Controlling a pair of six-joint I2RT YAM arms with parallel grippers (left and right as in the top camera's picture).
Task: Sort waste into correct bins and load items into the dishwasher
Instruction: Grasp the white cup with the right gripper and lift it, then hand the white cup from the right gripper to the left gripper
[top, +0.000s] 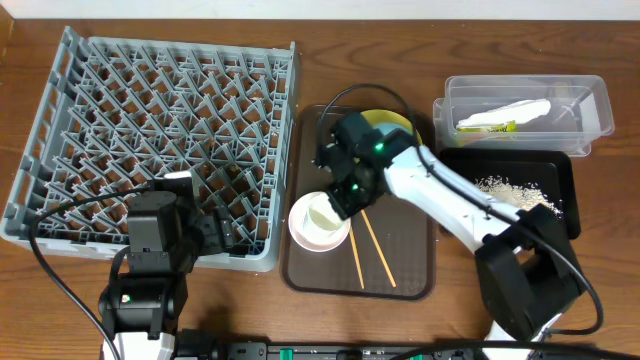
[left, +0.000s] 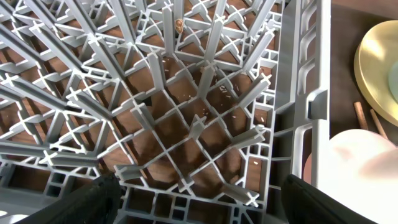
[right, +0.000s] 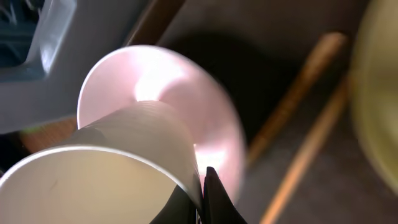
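My right gripper (top: 345, 190) (right: 202, 193) is shut on the rim of the small white cup (top: 323, 212) (right: 112, 168). It holds the cup tilted over the white bowl (top: 318, 235) (right: 186, 93) on the brown tray. Two chopsticks (top: 370, 250) (right: 298, 87) lie beside the bowl. The yellow plate (top: 392, 122) lies behind, partly under the arm. My left gripper (top: 215, 235) (left: 199, 205) is open and empty over the front right corner of the grey dish rack (top: 160, 130) (left: 186, 112). The napkin (top: 505, 110) and wrapper (top: 488, 126) lie in the clear tub (top: 590, 100). Rice crumbs (top: 515, 190) lie in the black tray (top: 560, 165). The blue bowl is partly in view on the yellow plate.
The dark brown serving tray (top: 420, 280) sits between the rack and the bins. A few crumbs lie on the table under the rack's pegs (left: 230, 93). The right arm stretches across the brown tray from the front right.
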